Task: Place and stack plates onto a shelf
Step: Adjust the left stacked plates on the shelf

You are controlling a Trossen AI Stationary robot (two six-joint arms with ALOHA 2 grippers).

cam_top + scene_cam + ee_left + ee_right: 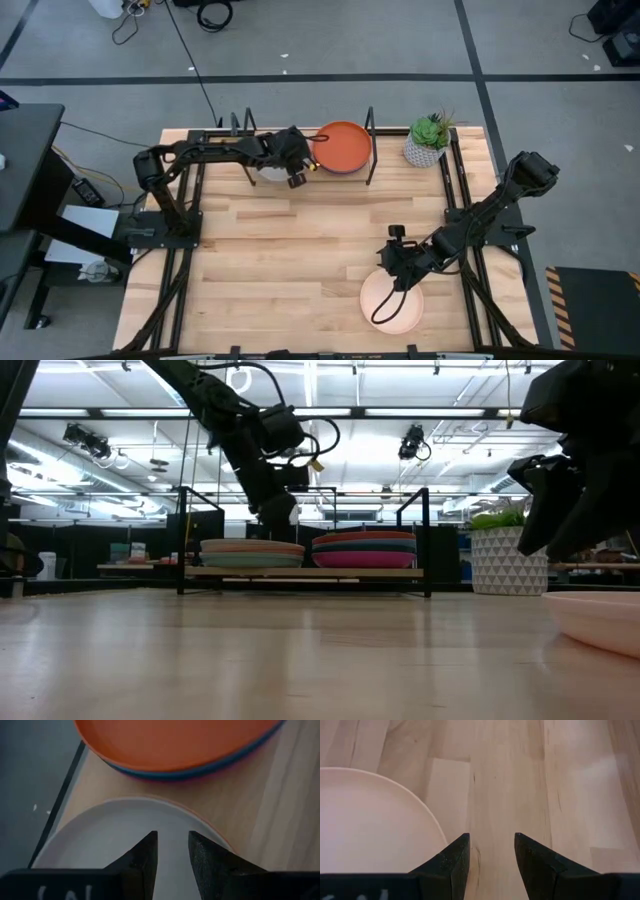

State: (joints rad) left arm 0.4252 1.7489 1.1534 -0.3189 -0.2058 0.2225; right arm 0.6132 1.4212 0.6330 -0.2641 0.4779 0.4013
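Two stacks of plates stand on the shelf [300,572] at the table's far edge. The right stack [365,548] has an orange plate [343,147] on top. A grey plate [115,835] tops the left stack [252,550]. My left gripper [173,840] hovers open, with a narrow gap, just above that grey plate. A cream plate [392,300] lies flat on the table near its near edge. My right gripper [492,842] is open above the bare table, just beside the cream plate's rim [432,820], on its far side.
A small potted green plant [428,140] in a white pot stands right of the shelf at the far edge. The shelf's black wire uprights [372,130] rise beside the stacks. Bare wooden tabletop [290,260] stretches between the shelf and the cream plate.
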